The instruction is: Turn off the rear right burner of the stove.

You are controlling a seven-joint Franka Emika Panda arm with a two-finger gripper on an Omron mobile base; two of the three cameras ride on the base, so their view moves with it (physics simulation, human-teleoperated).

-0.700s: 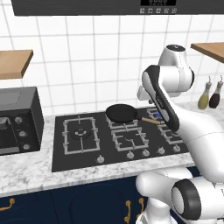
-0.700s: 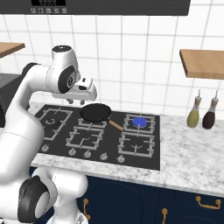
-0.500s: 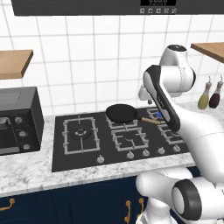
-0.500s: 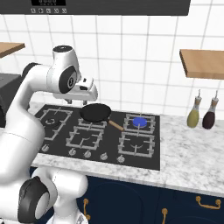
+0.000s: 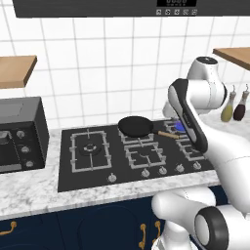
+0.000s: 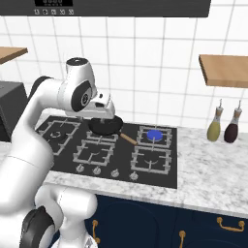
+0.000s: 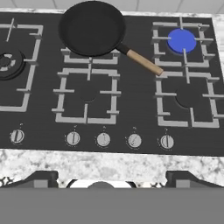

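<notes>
Left base view: we list the stove (image 5: 97,171), a flat black glass cooktop set in a pale marble counter (image 5: 29,193); all places below are given from it. On its rear centre grate sits a black frying pan (image 5: 136,126), wooden handle (image 5: 168,134) pointing right. Just beyond the handle tip we glimpse the blue of the rear right burner (image 5: 178,127), mostly hidden by the white arm. Left of the stove stands a dark toaster oven (image 5: 19,134); right of it, two bottles (image 5: 233,106) stand near the tiled wall. Right base view: we note the rear right burner (image 6: 154,135) lit blue at the stove's (image 6: 160,174) far right corner, the frying pan (image 6: 107,126) just left of it, and the gripper (image 6: 107,115) nearer the camera than the pan, above the stove's front edge; its fingers are hidden, so we cannot tell how the jaws stand. An olive bottle (image 6: 213,129) and a dark bottle (image 6: 232,131) stand on the counter to the stove's right. Hand view: we record the stove (image 7: 131,100) from above, the rear right burner (image 7: 181,40) glowing blue at upper right, the frying pan (image 7: 91,28) on the rear centre grate, five silver knobs (image 7: 103,139) along the front edge, and the dark finger tips (image 7: 41,178) set wide apart at the bottom, holding nothing.
</notes>
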